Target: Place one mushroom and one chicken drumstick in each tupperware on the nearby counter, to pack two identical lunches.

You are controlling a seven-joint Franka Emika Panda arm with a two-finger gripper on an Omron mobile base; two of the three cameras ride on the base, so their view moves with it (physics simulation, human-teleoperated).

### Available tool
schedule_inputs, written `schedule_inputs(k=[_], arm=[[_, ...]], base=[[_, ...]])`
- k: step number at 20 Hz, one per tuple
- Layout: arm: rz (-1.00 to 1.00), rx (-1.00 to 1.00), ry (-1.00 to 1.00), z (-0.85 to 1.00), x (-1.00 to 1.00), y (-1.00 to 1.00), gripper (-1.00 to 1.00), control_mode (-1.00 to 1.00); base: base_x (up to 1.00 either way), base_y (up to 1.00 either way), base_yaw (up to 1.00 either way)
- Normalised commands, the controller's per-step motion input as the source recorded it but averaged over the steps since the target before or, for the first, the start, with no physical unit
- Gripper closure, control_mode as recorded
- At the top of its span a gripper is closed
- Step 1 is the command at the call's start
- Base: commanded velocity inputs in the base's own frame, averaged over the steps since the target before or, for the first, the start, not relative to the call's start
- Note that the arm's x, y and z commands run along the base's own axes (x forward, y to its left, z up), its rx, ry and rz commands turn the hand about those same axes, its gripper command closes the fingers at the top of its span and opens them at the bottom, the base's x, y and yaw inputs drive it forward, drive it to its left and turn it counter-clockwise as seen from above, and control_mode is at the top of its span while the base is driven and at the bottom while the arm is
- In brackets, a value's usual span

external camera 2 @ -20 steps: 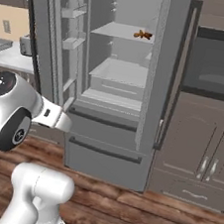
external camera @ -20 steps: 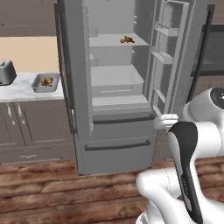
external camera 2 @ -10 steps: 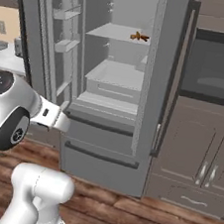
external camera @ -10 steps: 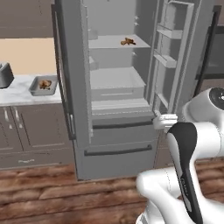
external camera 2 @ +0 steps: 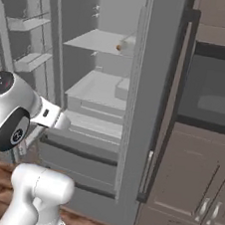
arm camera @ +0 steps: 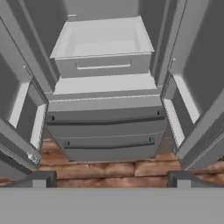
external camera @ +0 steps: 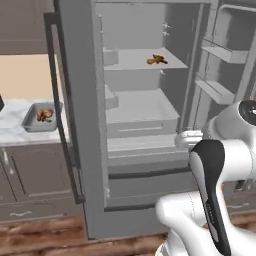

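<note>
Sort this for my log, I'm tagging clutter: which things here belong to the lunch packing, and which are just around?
Job:
chicken drumstick on the fridge shelf
tupperware, food already inside
counter
gripper, open

Around:
fridge drawer
oven

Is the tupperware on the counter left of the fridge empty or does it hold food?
Holds food: the tupperware on the counter has a small reddish-brown piece inside, too small to tell which item or how many.

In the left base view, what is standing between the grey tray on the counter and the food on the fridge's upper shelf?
The open left fridge door stands between them: the tupperware lies on the counter to its left, the chicken drumstick on the shelf to its right.
</note>
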Motion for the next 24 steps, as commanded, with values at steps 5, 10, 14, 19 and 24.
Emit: schedule_inputs(k=[5, 10, 14, 19, 24], arm=[[0.00, 0.00, 0.00, 0.00, 0.00, 0.00, -1.00, 1.00], [0.00, 0.00, 0.00, 0.00, 0.00, 0.00, -1.00, 1.00], [0.00, 0.00, 0.00, 0.00, 0.00, 0.00, -1.00, 1.00], [0.00, 0.00, 0.00, -0.01, 0.22, 0.00, -1.00, -1.00], [0.00, 0.00, -0.13, 0.44, 0.00, 0.00, -1.00, -1.00]], base=[[1.00, -0.08, -0.03], [1.00, -0.06, -0.04], [0.92, -0.01, -0.02], [0.13, 0.00, 0.00], [0.00, 0.00, 0.00]])
